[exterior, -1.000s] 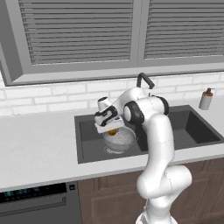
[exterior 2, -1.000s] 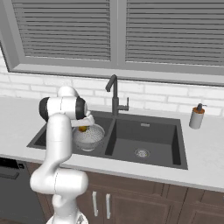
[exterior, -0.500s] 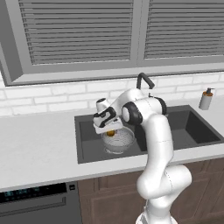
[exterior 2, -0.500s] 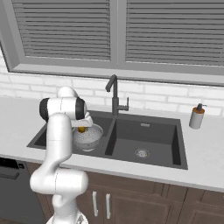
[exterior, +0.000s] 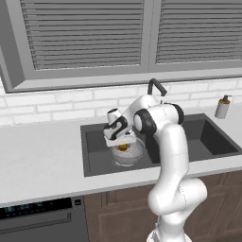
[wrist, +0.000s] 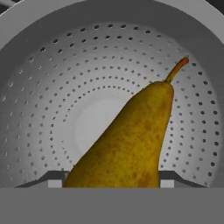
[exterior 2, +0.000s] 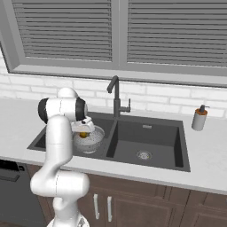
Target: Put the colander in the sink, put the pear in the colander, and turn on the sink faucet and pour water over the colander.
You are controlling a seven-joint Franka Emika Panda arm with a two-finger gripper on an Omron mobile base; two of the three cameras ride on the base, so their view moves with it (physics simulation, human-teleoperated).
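From the left base view, the white arm rises from the lower right, bends at a dark elbow and reaches left and down, so that the claw [exterior: 122,141] hangs just over the colander [exterior: 127,152]. The colander sits in the left basin of the sink [exterior: 97,158], and the pear [exterior: 123,147] shows as a yellow-orange spot at its top, right under the hand. The faucet [exterior: 156,87] stands behind the arm at the far rim, and a soap bottle [exterior: 222,107] stands on the counter [exterior: 38,156] far to the right.

From the right base view, the arm rises at the lower left, its upper joint level with the far sink rim, and the hand points down over the colander [exterior 2: 91,141]. The pear [exterior 2: 83,134] is just beneath the hand.

In the hand view, the pear [wrist: 127,144] lies tilted between the two fingertips, stem up and to the right, above the colander's [wrist: 52,96] holed floor. The fingertips flank its wide end; whether they press it or stand free I cannot tell.
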